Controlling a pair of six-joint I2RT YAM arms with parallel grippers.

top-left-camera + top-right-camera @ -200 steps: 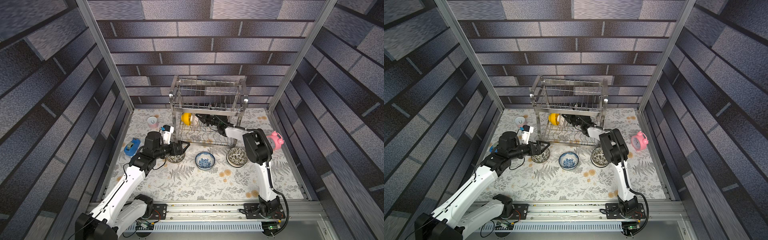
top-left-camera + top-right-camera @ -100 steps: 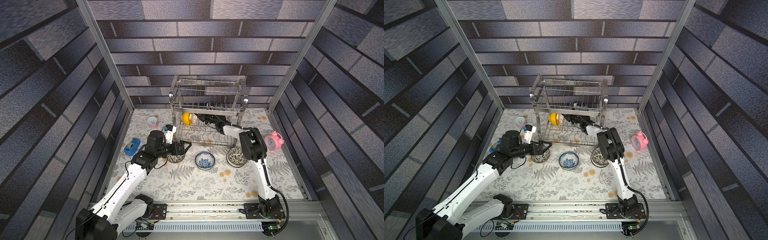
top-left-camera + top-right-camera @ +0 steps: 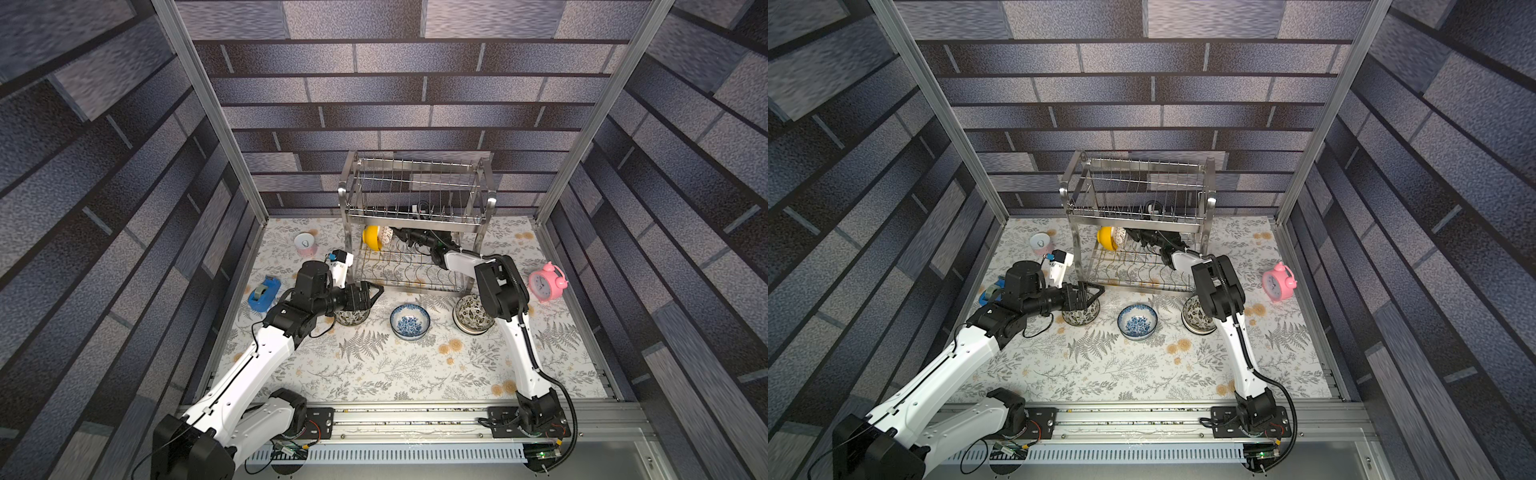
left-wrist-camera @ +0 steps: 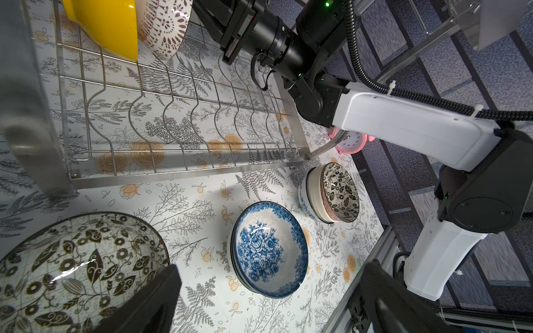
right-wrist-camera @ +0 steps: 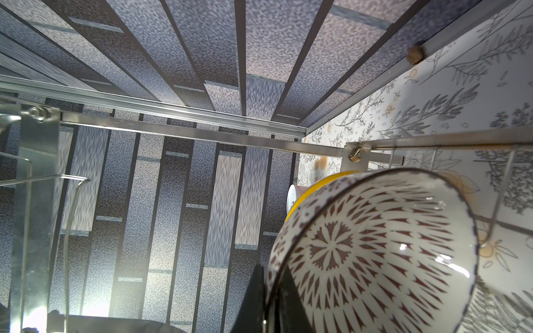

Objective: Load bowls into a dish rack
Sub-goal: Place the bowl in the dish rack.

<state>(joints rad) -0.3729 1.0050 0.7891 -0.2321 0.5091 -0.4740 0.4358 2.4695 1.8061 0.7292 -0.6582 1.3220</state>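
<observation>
Bimanual workcell, seen in both top views and from the two wrists. The dish rack point(image 3: 344, 216), a two-tier frame of shiny steel wire with flat side posts and wavy divider wires, stands at the back of the fern-and-rose printed table cover point(image 3: 395, 374).

On its lower tier, at the left end, a glossy yellow bowl point(image 3: 372, 237) stands on edge. Just beside it stands a cream bowl point(image 5: 375, 245) with brown sunburst and teardrop motifs. The right gripper point(image 3: 400, 237) is clamped on the rim of this cream bowl, one finger inside and one outside.

The left gripper point(image 3: 376, 291) hovers with its jaws spread wide, holding nothing, over a glazed leaf-patterned bowl point(image 4: 72, 274) on the cover in front of the rack.

A blue-and-white floral bowl point(image 3: 409, 322) rests upright at centre. To its right is a stack of nested bowls point(image 4: 331, 193), topped by a second dark leaf pattern.

Other items:
- A pink twin-bell alarm clock point(image 3: 544, 282) sits at the right; its dial numerals are too small to read.
- A blue tape dispenser point(image 3: 262, 293) sits at the left.
- A small pink-and-white can point(image 3: 304, 244) is near the back left; its top marking is illegible.
</observation>
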